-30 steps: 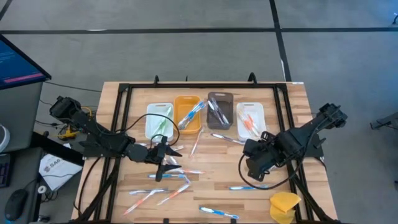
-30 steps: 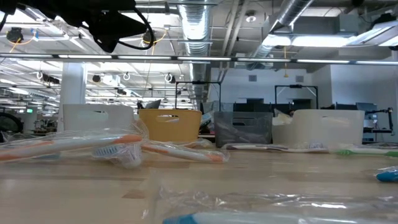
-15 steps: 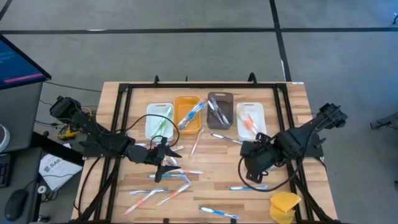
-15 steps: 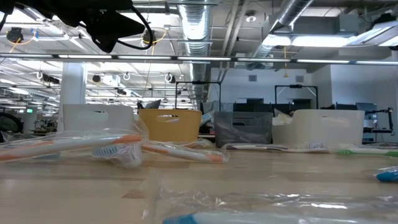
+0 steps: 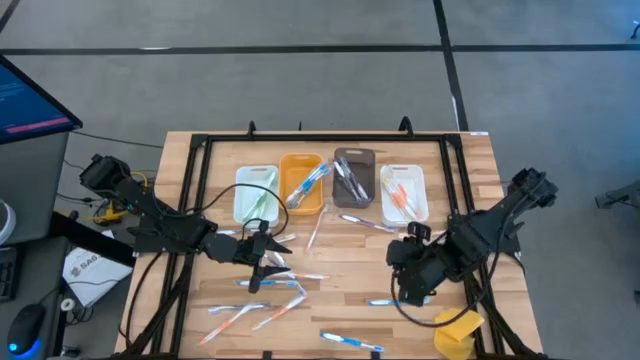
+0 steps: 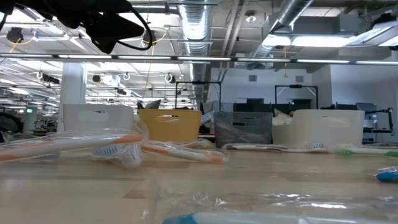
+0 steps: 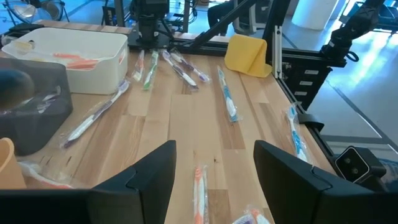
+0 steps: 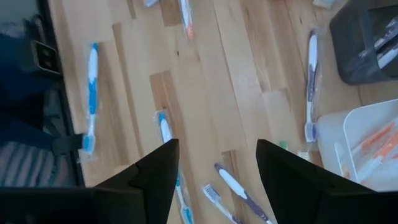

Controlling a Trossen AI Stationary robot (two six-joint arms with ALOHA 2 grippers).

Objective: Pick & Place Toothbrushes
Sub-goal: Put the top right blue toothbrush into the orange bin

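Wrapped toothbrushes lie flat and scattered on the wooden table (image 5: 340, 262): a blue one (image 5: 399, 300), another blue one (image 5: 351, 342), an orange one (image 5: 234, 318). More lie in four small bins at the far side. My left gripper (image 5: 268, 260) hovers open, left of centre, over loose brushes; an orange-tipped brush (image 7: 199, 191) lies below its fingers. My right gripper (image 5: 404, 287) points steeply down, open, above the blue toothbrush (image 8: 234, 186), clear of it.
At the far side stand a pale green-white bin (image 5: 256, 193), an orange bin (image 5: 301, 183), a grey bin (image 5: 353, 177) and a white bin (image 5: 403, 192). A yellow sponge-like lump (image 5: 458, 331) sits at the near right corner. A black frame (image 5: 192, 215) borders the table.
My right gripper has drifted a little toward the table's near edge and rolled about its own axis, staying open above the blue toothbrush. My left gripper and the toothbrushes have stayed where they were.
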